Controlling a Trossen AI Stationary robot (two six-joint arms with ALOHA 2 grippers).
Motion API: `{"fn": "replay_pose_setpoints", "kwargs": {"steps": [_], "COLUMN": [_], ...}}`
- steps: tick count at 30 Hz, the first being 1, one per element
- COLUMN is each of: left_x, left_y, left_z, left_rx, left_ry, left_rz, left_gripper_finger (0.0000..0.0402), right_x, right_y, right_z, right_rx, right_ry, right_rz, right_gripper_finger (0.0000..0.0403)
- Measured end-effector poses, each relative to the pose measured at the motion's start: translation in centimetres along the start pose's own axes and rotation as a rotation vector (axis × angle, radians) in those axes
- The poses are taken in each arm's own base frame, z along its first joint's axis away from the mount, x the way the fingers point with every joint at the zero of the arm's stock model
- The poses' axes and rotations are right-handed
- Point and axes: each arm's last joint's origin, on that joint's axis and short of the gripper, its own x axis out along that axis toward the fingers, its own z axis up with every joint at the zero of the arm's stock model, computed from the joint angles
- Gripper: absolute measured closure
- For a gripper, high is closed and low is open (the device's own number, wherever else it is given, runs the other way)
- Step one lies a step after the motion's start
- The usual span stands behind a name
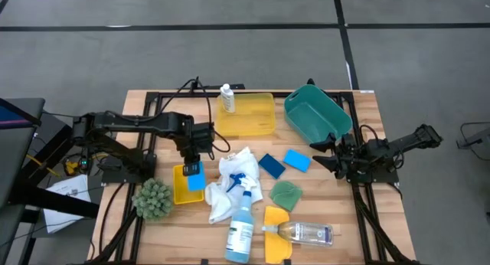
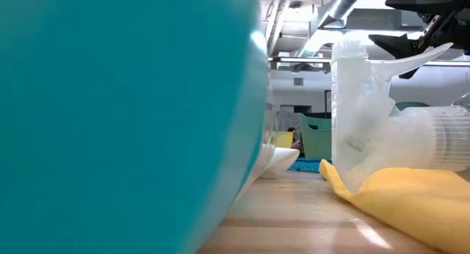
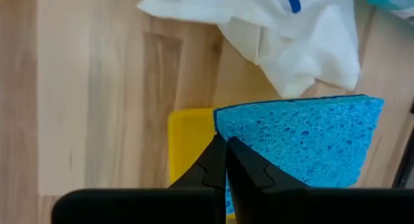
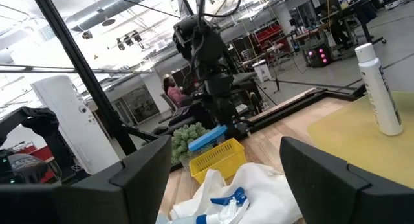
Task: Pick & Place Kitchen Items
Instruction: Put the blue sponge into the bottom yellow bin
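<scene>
- Kitchen items: mostly unsorted, most of them loose on the bare wooden table [image 1: 360,112].
- Light blue porous sponge [image 1: 194,180] is clamped between the left gripper [image 1: 191,170] fingers, directly over the small yellow slotted tray [image 1: 181,190]; whether it touches the tray, can't tell. Placement looks in progress, release not yet done.
- Small white plastic bottle [image 1: 227,98] stands upright in the large yellow flat tray [image 1: 256,116] — likely counts as placed.
- Teal plastic bin [image 1: 315,112] looks empty as far as the high view shows.
- Left on the table: crumpled white cloth [image 1: 233,181], blue-liquid spray bottle [image 1: 242,223] lying partly on it, dark blue sponge [image 1: 271,165], another light blue sponge [image 1: 297,159], green cloth [image 1: 287,194], yellow cloth [image 1: 276,233] with clear plastic bottle [image 1: 306,233] lying across it.
- Right gripper [image 1: 325,153] waits near the bin, fingers apart, holding nothing.
- Spiky green ball [image 1: 153,199] sits beside the small tray.
- Judgement: early stage, roughly one item done, one mid-placement, seven to go.
</scene>
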Motion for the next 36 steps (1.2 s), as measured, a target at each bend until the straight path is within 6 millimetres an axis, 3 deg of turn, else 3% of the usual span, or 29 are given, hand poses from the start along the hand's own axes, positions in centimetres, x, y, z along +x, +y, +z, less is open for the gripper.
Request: {"fn": "replay_pose_setpoints", "kwargs": {"steps": [10,22,36], "left_x": [0.9,3.8,3.9], "left_y": [-1.6,-1.0,-0.9], "left_z": [-0.7,-2.0,-1.7], "left_rx": [-0.008,-0.028,0.005], "left_ry": [0.048,0.103,0.078], "left_rz": [-0.014,-0.005,-0.006], "left_gripper_finger": [0.0401,0.0401,0.0401], "right_x": [0.0,0.0,0.0], "right_y": [0.0,0.0,0.0], "right_z": [0.0,0.0,0.0], "right_rx": [0.002,0.002,0.003], "right_ry": [0.002,0.001,0.002], "right_rz": [0.001,0.002,0.002], "right_gripper_finger": [0.0125,0.0125,0.0125]}}
